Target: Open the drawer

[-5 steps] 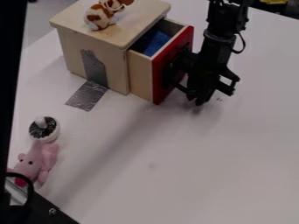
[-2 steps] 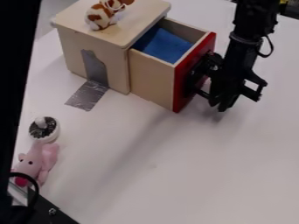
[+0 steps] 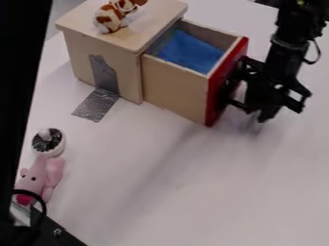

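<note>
Drawer [image 3: 175, 89] out more vs. prev., tool [image 3: 262, 106] w/ it.

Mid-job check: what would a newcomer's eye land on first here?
Probably the red front of the open drawer, beside the black gripper. Next, the bright blue piece inside that drawer. After that, perhaps the pink plush toy at the lower left.

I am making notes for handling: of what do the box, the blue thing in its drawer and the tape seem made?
The box: probably pale wood, smooth and plain, with light, even panels. The blue thing: likely soft cloth, matte, loosely folded. The tape: silvery, wrinkled, slightly shiny, perhaps duct tape.
</note>
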Robot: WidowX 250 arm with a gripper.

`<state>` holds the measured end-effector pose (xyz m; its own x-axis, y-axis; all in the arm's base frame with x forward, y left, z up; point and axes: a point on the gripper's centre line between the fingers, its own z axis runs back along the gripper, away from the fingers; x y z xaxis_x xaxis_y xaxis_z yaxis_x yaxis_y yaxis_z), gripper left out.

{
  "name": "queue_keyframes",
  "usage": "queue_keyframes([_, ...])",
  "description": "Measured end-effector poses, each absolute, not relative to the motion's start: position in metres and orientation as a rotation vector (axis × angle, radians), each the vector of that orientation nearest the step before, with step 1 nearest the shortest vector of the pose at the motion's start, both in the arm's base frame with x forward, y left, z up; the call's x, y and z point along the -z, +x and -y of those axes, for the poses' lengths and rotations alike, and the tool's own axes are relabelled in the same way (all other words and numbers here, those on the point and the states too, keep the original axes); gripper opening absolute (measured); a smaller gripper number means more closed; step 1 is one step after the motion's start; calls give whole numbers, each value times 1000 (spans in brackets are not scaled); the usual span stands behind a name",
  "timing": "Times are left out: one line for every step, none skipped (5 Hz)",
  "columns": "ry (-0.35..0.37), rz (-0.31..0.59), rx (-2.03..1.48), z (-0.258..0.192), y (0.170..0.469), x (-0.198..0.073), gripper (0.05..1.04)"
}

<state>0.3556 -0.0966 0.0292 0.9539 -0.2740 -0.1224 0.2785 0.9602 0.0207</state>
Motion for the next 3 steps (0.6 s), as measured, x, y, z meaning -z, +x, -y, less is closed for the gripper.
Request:
queue_keyframes([42, -29, 254, 98, 362, -59, 757])
queue_keyframes([37, 56, 219, 95, 365, -91, 1001])
queue_keyframes([4, 105, 185, 93, 363, -118, 1000])
